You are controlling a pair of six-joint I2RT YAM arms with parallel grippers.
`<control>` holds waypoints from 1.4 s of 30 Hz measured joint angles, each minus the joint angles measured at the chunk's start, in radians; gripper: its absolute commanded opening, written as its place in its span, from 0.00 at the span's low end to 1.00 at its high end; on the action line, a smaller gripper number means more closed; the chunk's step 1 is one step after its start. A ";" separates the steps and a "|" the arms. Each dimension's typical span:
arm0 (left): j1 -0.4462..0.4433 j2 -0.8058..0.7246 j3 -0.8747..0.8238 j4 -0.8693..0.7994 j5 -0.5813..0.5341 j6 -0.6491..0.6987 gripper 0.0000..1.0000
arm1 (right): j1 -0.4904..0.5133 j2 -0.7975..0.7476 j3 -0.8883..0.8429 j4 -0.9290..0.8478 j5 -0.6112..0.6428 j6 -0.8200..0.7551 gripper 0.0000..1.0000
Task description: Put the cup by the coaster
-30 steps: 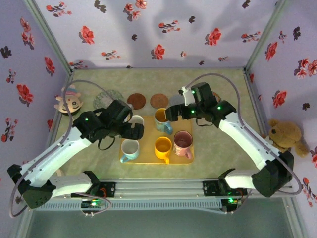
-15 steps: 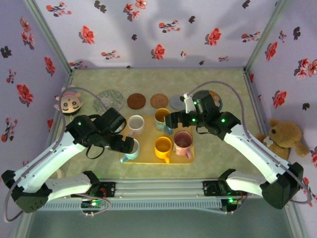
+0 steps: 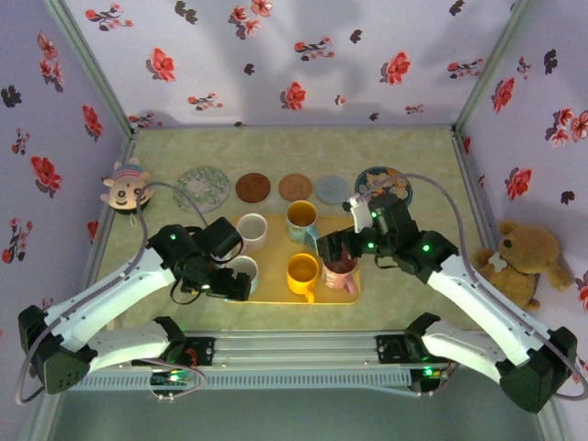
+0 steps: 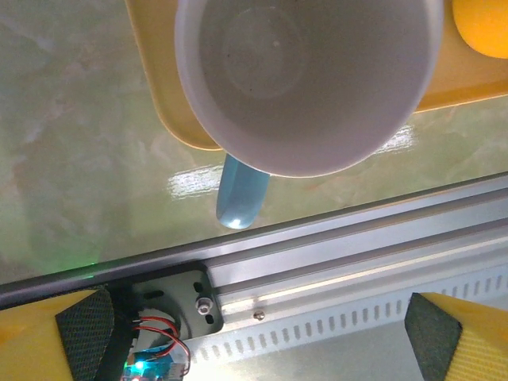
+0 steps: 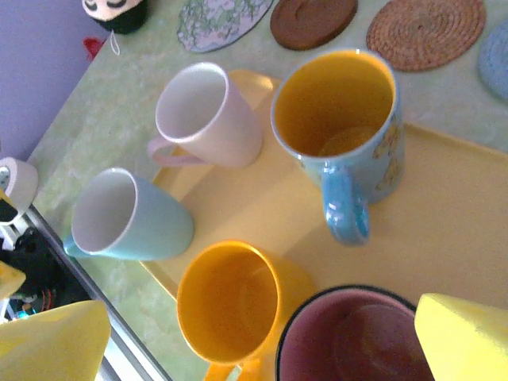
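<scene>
Hovering with fingers spread wide, the left gripper (image 3: 237, 278) sits above the blue-handled cup (image 4: 305, 79) at the yellow tray's (image 4: 155, 87) near corner; an off-centre pinch could tip it off the edge. The right gripper (image 3: 333, 252), equally wide apart, hangs over the pink cup (image 3: 340, 265), crowding the orange mug (image 3: 303, 271). The coasters (image 3: 296, 186) lie beyond.

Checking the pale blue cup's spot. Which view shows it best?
Right wrist: the pale blue cup appears whole on the tray. Left wrist crops it; in top external the left gripper overlaps it.
</scene>
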 measured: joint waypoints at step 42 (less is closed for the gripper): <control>0.018 0.113 -0.125 0.209 0.079 0.080 0.70 | 0.017 -0.010 -0.118 0.169 0.084 0.031 1.00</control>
